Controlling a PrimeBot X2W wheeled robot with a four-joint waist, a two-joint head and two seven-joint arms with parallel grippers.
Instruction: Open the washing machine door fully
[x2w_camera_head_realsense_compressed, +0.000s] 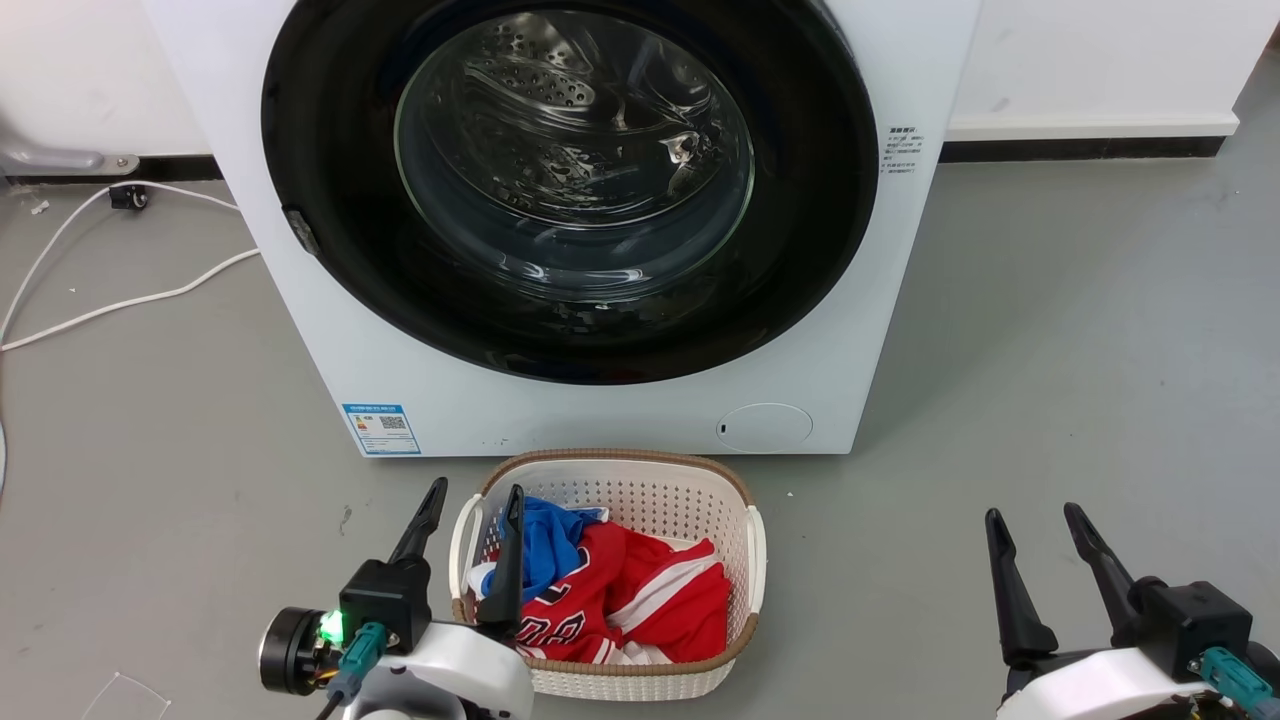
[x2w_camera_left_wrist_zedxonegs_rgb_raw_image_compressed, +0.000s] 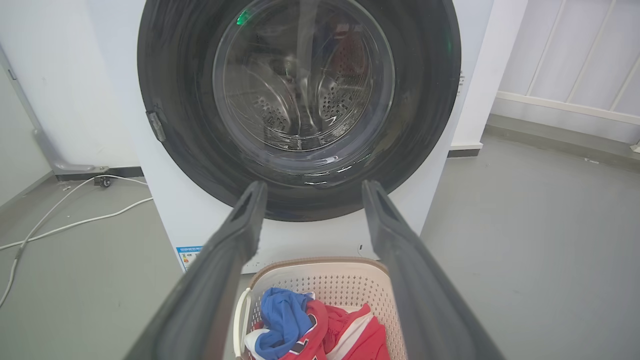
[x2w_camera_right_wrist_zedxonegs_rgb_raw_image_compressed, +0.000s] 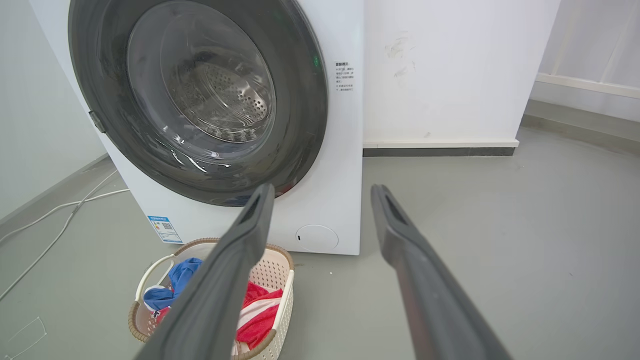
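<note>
At 12 o'clock, glossy black round washing machine door (x2w_camera_head_realsense_compressed: 570, 330) shut; left gripper (x2w_camera_head_realsense_compressed: 476, 490), right gripper (x2w_camera_head_realsense_compressed: 1032, 513) low, jaws spread, presumably pre-reach.

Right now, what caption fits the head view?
Shut washing machine door; left gripper and right gripper open and empty; basket of clothes on the floor in front.

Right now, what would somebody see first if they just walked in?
The huge shiny black washing machine door, shut, at the top of the head view on the white washing machine. Just below it on the grey floor sits a white basket holding red and blue clothes.
</note>
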